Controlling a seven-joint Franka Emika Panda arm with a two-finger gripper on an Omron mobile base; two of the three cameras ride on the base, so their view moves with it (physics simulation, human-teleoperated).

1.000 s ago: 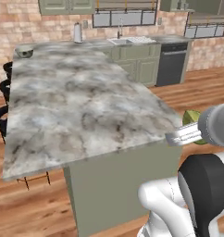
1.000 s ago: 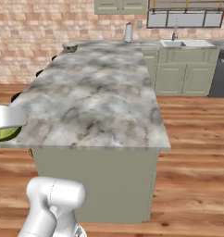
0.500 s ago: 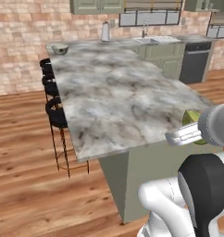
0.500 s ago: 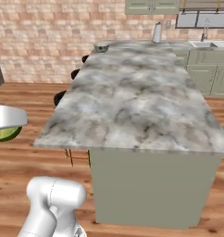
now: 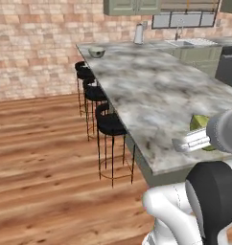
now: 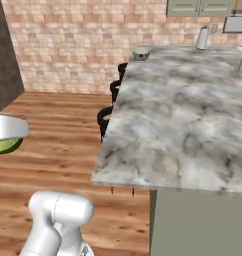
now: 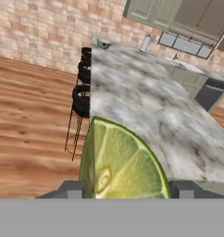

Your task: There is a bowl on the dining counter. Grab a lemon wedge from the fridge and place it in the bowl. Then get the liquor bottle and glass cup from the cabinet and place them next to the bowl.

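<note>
Lemon wedge carried in the gripper beside the counter, bowl at the far corner.

Left base view: the gripper [image 5: 197, 139] is closed on the green wedge [image 5: 200, 122] at the counter's [image 5: 161, 91] near right edge; the bowl [image 5: 97, 51] sits on the far left corner, with a white paper towel roll [image 5: 139, 34] further along the far end and three black stools [image 5: 102, 115] along the left side.
Right base view: the wedge [image 6: 7, 146] shows at the left edge under a white finger, over the wood floor and well apart from the bowl [image 6: 141, 52] on the counter's [image 6: 183, 115] far end.
Hand view: the wedge [image 7: 121, 162] fills the centre between the finger tips, cut face toward the camera; the bowl [image 7: 103, 44] is small at the counter's far corner.
</note>
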